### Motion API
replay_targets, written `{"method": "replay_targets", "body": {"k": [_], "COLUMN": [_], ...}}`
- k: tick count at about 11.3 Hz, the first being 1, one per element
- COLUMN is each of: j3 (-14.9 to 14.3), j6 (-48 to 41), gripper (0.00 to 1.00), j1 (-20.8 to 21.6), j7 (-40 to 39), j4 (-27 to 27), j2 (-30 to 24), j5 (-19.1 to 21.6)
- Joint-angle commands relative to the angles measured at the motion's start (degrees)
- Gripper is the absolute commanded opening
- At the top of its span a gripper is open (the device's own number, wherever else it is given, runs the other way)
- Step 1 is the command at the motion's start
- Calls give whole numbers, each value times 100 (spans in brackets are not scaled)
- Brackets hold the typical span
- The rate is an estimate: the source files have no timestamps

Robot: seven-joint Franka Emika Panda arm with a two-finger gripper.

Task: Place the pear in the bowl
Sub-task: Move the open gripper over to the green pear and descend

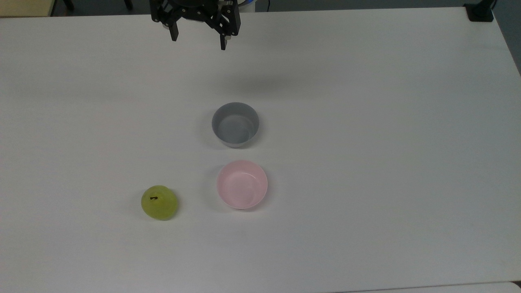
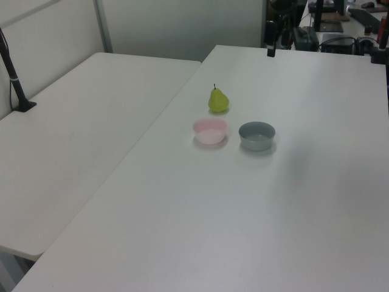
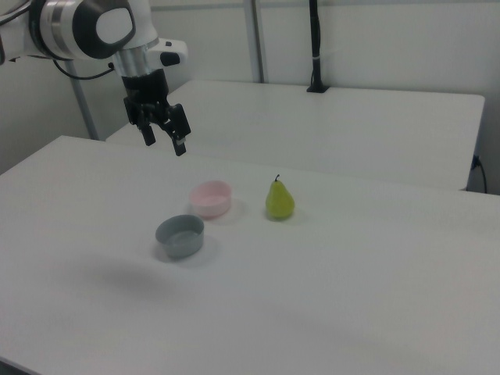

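The yellow-green pear [image 1: 159,202] stands upright on the white table [image 1: 366,122], stem up, to the top view's left of the pale pink bowl [image 1: 242,184]. The same pear [image 3: 280,201] and pink bowl [image 3: 211,198] show in the right view, and the pear [image 2: 218,100] stands beyond the pink bowl [image 2: 210,131] in the left view. My gripper [image 1: 198,39] hangs open and empty high over the table's far edge in the top view, well away from both. In the right view the gripper [image 3: 163,141] hovers above and left of the bowls.
A deeper grey bowl [image 1: 235,124] sits just beyond the pink one in the top view, between it and the gripper; it appears empty [image 3: 180,235]. A second white table [image 2: 73,140] adjoins on the left view's left, with a black post [image 2: 15,85] on it.
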Motion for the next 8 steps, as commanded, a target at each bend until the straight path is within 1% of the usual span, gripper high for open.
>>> {"method": "replay_targets", "body": {"k": [1, 6, 8], "j3": [74, 73, 73], "j6": [97, 115, 376], "gripper": [100, 100, 100], "j1": [-77, -51, -51], "j7": [-50, -59, -321], "j4": [-139, -148, -113], "j2": [-100, -56, 154], "j5": [-79, -78, -96]}}
